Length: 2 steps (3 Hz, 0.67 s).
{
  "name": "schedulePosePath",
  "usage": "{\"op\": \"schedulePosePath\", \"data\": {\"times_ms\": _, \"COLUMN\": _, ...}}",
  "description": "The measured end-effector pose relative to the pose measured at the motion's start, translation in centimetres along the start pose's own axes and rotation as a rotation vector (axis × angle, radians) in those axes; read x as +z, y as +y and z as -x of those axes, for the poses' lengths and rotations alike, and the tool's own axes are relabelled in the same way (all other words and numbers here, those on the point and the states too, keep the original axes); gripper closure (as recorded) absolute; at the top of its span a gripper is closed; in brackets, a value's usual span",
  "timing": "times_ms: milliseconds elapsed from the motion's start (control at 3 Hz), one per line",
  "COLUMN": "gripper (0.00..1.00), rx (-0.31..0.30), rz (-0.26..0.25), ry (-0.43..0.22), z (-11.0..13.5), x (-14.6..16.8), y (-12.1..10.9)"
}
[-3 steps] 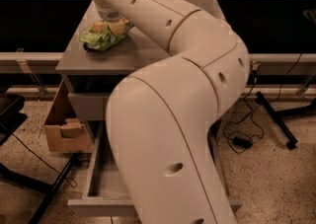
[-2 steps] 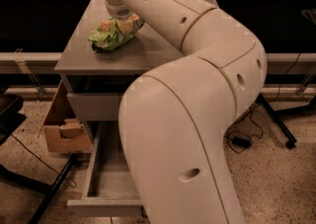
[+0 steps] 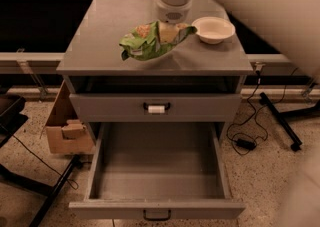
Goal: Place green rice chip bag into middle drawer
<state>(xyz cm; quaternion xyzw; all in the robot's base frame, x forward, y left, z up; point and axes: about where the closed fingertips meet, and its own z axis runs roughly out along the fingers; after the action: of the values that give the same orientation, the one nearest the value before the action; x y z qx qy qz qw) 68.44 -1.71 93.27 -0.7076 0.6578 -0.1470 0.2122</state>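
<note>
Green rice chip bag (image 3: pixel 145 43) gripped in jaws above cabinet (image 3: pixel 100 26), middle drawer (image 3: pixel 157 207) open

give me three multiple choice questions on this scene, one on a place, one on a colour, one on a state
1. Where is the green rice chip bag?
A. in the middle drawer
B. in the gripper, over the cabinet top
C. on the floor

2. What colour is the bowl?
A. cream
B. blue
C. black

3. The middle drawer is
A. pulled out, empty
B. shut
C. pulled out, full

Answers: B, the gripper holds the bag above the top; A, the bowl beside the bag is cream; A, the drawer's bare floor shows.
</note>
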Motion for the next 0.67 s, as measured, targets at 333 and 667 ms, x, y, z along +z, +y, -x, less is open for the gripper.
{"op": "schedulePosePath", "data": {"times_ms": 333, "gripper": 1.00, "rx": 0.097, "rz": 0.004, "ry": -0.035, "z": -2.6, "x": -3.8, "y": 5.5}}
{"op": "schedulePosePath", "data": {"times_ms": 667, "gripper": 1.00, "rx": 0.234, "rz": 0.016, "ry": -0.081, "z": -3.7, "x": -6.5, "y": 11.7}}
